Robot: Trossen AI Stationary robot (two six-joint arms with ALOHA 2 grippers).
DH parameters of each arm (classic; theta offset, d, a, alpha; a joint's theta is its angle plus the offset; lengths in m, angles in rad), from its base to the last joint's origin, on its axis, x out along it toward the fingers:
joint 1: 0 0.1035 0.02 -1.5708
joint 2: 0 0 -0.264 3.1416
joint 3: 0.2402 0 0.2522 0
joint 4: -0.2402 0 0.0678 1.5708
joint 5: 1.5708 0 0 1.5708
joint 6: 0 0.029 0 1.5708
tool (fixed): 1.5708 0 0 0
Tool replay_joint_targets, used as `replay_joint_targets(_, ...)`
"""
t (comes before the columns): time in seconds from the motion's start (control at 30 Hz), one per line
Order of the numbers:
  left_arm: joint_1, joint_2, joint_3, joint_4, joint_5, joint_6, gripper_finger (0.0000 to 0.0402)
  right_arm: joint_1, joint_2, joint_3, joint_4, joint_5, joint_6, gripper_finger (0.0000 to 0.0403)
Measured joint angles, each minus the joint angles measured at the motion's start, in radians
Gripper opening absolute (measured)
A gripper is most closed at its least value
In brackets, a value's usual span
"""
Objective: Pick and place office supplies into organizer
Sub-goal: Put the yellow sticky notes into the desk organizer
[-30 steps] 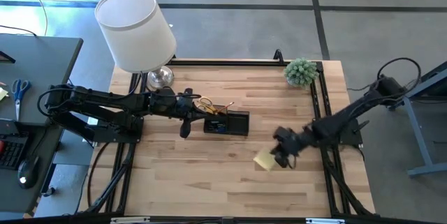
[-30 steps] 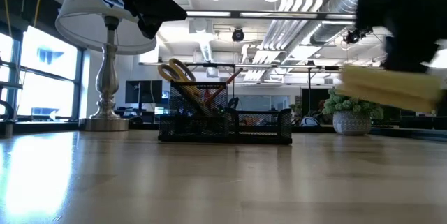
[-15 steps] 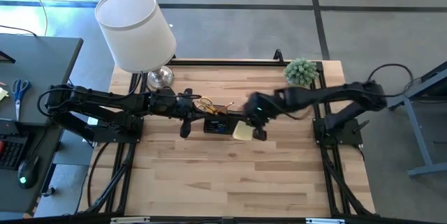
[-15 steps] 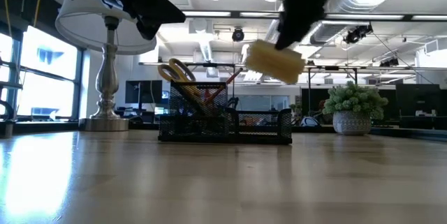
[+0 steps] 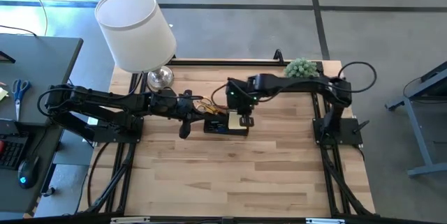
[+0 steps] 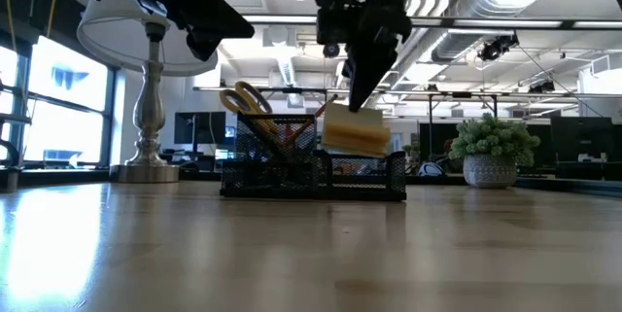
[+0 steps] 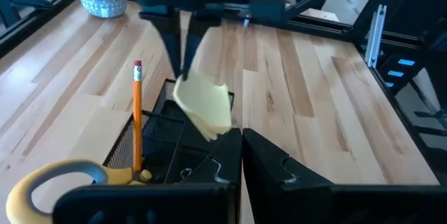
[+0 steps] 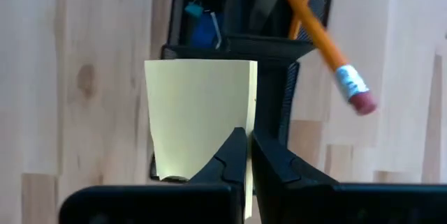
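Observation:
The black mesh organizer [image 5: 227,123] [image 6: 313,171] stands mid-table, holding yellow-handled scissors [image 6: 248,100] [image 7: 56,178], pencils [image 7: 137,112] [image 8: 321,32] and a small blue piece [image 8: 202,28]. My right gripper [image 5: 241,116] [image 6: 362,88] hangs over its right part, shut on the yellow sticky-note pad [image 5: 222,121] [image 6: 355,129]. My left gripper [image 5: 185,123] [image 7: 241,137] hovers above the organizer's left end with fingers together, touching nothing. My right gripper pinches the sticky-note pad between its two fingers at one edge [image 8: 234,137], coming from above and pointing down. The pad [image 7: 204,105] hangs below the fingers, slightly tilted and lifted clear, its lower edge [image 6: 355,150] about level with the organizer's rim.
A white-shaded lamp [image 5: 136,28] stands at the far left corner on its metal base [image 6: 146,161]. A small potted plant [image 5: 302,70] [image 6: 491,152] sits at the far right. Bare wood [image 5: 230,175] stretches toward the near edge. A side desk with blue scissors [image 5: 19,88] lies off the table's left.
My right gripper carried the sticky-note pad from the near right part of the table toward the left and far side, arriving over the organizer, a little higher than before, with the pad hanging at the rim. It stayed shut on the pad.

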Motion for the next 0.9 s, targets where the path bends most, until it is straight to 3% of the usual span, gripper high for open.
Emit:
replay_joint_targets(0.4,0.000,0.000,0.000,-0.015,0.018,-0.006,0.0003,0.003,0.045,0.006,0.027,0.000,-0.016,0.0001)
replay_joint_targets(0.9,0.000,0.000,0.000,-0.013,0.015,-0.009,0.0003,0.008,0.056,-0.090,0.133,0.013,-0.001,0.0001)
